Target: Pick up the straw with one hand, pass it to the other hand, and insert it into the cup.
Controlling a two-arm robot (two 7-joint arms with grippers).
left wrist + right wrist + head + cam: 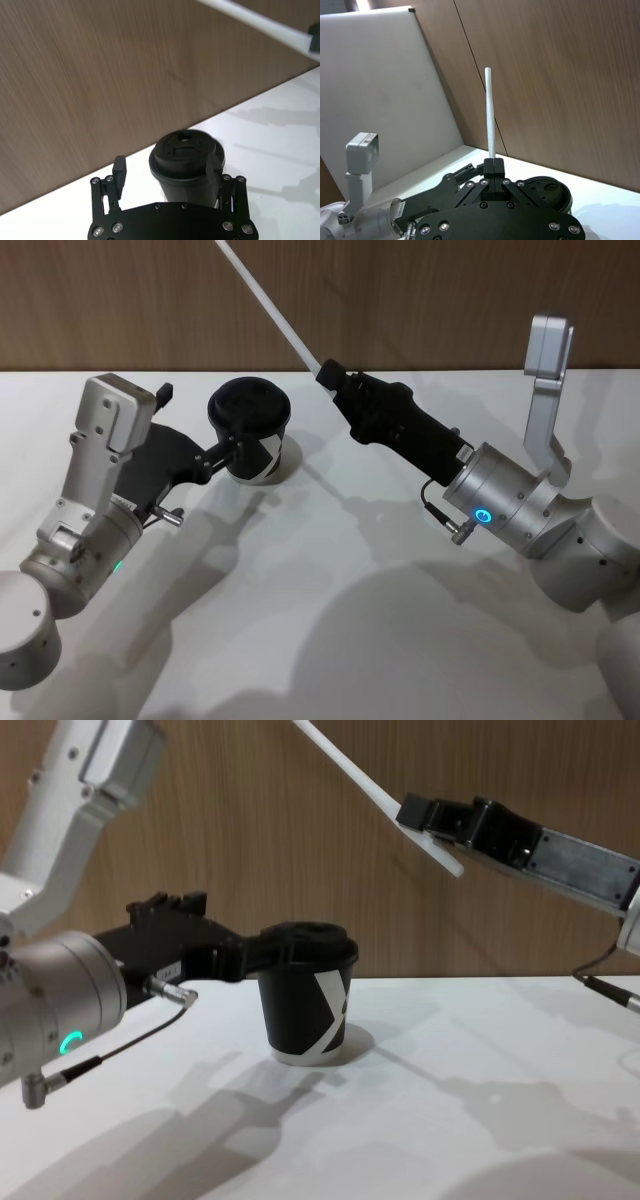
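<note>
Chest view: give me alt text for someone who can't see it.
The right gripper holds a white straw slanted in the air, above and to the right of a lidded black paper cup on a white table. The left gripper sits at the cup's rim.

Bright overhead light, soft overlapping shadows on white table, wood wall evenly lit, mild sheen on tabletop
</note>
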